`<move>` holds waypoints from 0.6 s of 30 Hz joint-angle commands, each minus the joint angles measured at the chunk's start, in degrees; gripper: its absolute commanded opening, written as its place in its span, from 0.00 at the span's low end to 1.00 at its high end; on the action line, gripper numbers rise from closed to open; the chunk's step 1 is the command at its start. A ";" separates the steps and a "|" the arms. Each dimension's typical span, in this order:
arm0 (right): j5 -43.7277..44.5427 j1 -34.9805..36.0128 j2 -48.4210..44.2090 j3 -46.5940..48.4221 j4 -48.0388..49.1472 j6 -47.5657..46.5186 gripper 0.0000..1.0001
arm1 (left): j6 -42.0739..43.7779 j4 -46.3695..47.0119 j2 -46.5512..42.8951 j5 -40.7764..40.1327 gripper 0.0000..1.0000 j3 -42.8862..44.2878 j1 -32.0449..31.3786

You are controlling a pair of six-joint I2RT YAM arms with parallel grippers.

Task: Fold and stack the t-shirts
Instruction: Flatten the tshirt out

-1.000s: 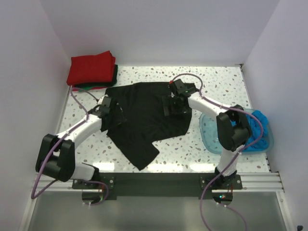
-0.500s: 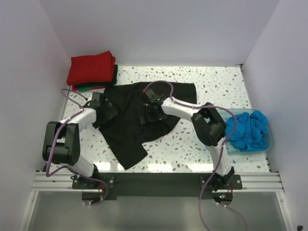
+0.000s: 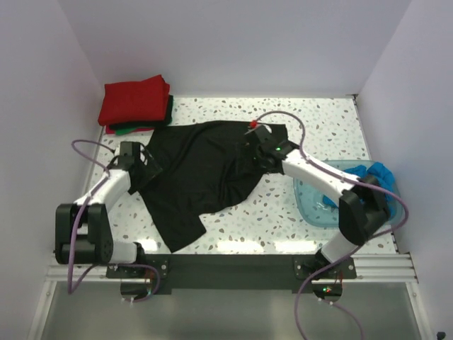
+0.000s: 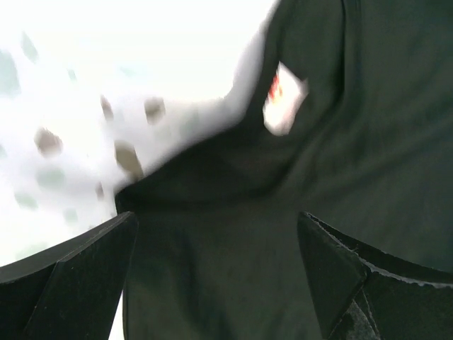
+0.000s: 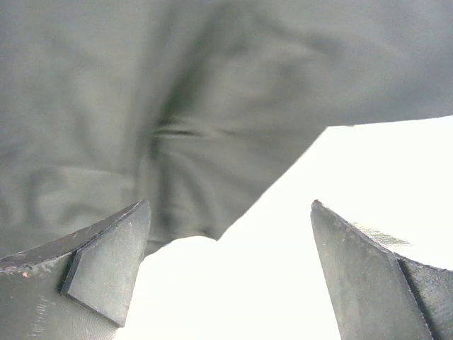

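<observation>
A black t-shirt (image 3: 202,170) lies spread and creased across the middle of the table, its tail trailing toward the near left. My left gripper (image 3: 138,157) is open at the shirt's left edge. In the left wrist view (image 4: 216,234) black fabric lies between the jaws, with the white neck label (image 4: 283,106) ahead. My right gripper (image 3: 256,147) is open at the shirt's far right part. The right wrist view (image 5: 230,212) shows its jaws over the shirt's edge (image 5: 177,142) and bare table. A folded red t-shirt (image 3: 134,101) lies on a green one (image 3: 131,129) at the far left.
A translucent blue tub (image 3: 311,195) stands at the right with a crumpled bright blue t-shirt (image 3: 382,173) in it, partly hidden by the right arm. White walls close in the left, far and right sides. The arms' cables loop above the table.
The right gripper swung left over the shirt, then back to its right part. The left gripper moved left to the shirt's edge. The shirt's tail slid toward the near left.
</observation>
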 commanded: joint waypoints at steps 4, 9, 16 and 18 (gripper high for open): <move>3.01 -5.73 -7.24 -13.59 3.81 3.49 0.97 | -5.12 -4.97 -12.86 1.69 1.00 -9.99 -13.36; 3.88 -9.25 -3.12 -10.70 4.78 2.26 0.85 | -10.84 -10.07 -20.85 1.33 1.00 -15.69 -19.62; 0.90 -10.83 4.44 -4.46 8.02 0.59 0.80 | -11.54 -9.47 -25.62 3.45 1.00 -20.88 -19.98; 2.73 -11.01 7.51 -2.18 5.86 0.76 0.68 | -10.84 -7.11 -23.70 2.21 1.00 -20.37 -19.98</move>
